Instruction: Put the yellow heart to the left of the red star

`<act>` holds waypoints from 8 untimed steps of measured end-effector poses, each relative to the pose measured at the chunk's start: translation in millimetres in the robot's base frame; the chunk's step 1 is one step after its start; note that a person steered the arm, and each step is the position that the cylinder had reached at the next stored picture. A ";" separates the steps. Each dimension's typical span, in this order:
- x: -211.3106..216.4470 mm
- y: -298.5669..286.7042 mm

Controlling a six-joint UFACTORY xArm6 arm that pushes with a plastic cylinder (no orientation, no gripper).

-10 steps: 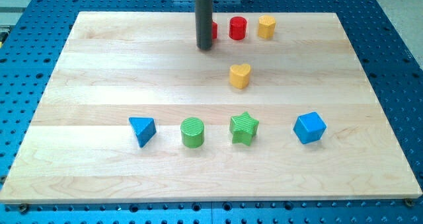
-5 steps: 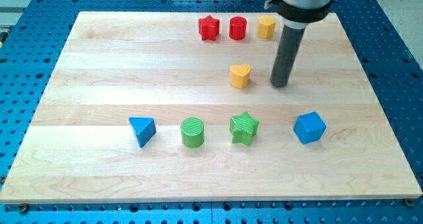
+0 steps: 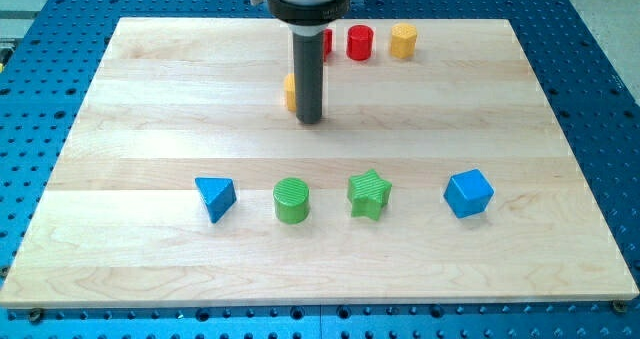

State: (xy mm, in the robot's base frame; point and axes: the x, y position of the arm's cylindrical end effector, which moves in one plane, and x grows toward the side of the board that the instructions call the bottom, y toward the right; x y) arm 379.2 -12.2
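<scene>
Rod's tip (image 3: 311,118) down on the desk (image 3: 150,129), yellow heart (image 3: 290,92) peeking out just left of it, red star (image 3: 326,42) mostly hidden behind the rod above, no pincer here.

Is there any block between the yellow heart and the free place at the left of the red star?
No visible block is there. The yellow heart peeks out at the left of my tip, touching or nearly so. The red star, mostly hidden behind the rod, lies above.
</scene>
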 end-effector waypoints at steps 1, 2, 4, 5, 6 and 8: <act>-36.8 -2.5; -58.2 -26.5; -19.0 -61.1; -38.8 -58.0; -77.2 -48.5; -48.5 -76.0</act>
